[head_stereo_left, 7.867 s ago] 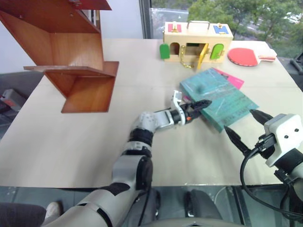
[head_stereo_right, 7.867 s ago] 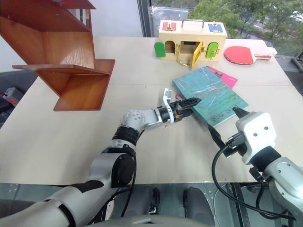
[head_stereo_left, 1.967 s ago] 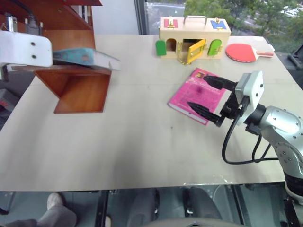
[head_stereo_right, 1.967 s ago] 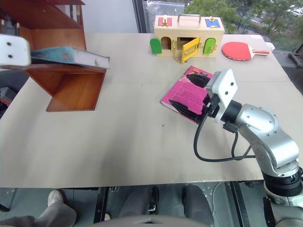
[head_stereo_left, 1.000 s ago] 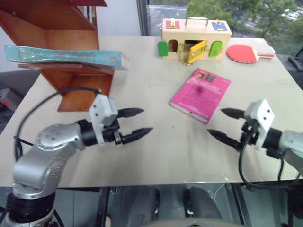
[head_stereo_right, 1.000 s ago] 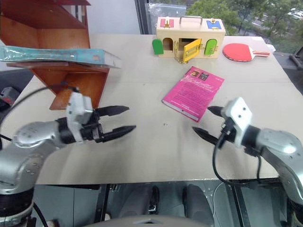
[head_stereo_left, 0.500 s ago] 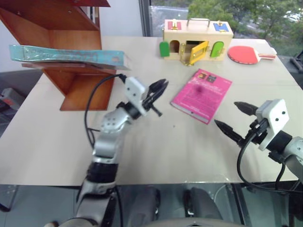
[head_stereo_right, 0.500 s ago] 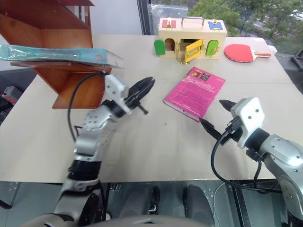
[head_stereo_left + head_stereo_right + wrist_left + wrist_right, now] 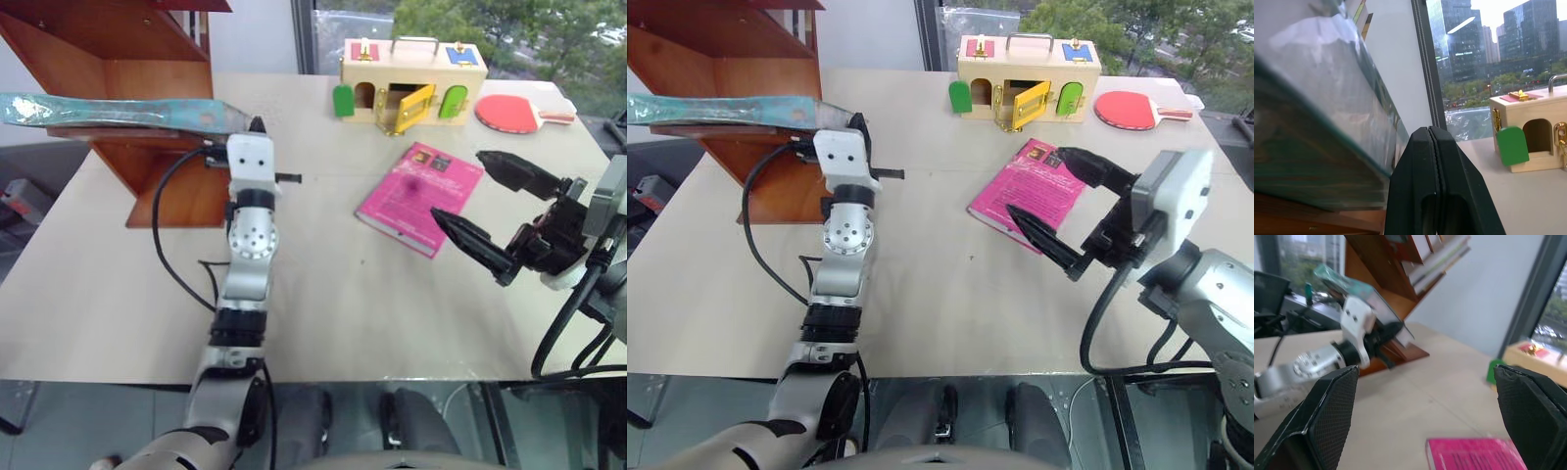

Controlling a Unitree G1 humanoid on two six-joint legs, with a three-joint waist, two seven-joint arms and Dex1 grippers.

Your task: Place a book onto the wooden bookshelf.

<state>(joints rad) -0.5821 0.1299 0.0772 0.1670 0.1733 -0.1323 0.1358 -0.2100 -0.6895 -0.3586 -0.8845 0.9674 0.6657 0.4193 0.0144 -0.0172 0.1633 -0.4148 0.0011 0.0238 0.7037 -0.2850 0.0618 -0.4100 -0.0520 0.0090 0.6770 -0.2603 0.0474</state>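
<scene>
The book (image 9: pixel 108 110) lies flat on the wooden bookshelf (image 9: pixel 118 59); the left gripper (image 9: pixel 1433 147), closed and empty, is just beside its corner.

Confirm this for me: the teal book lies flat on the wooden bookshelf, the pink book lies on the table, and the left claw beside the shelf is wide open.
One thing is wrong: the left claw is shut, not wide open. The left wrist view shows its two fingers pressed together. The rest stands: the teal book lies flat on the wooden bookshelf, and the pink book lies on the table.

Head stereo cams overlook table (image 9: pixel 323 323); L wrist cam hugs book (image 9: pixel 1317 122).
</scene>
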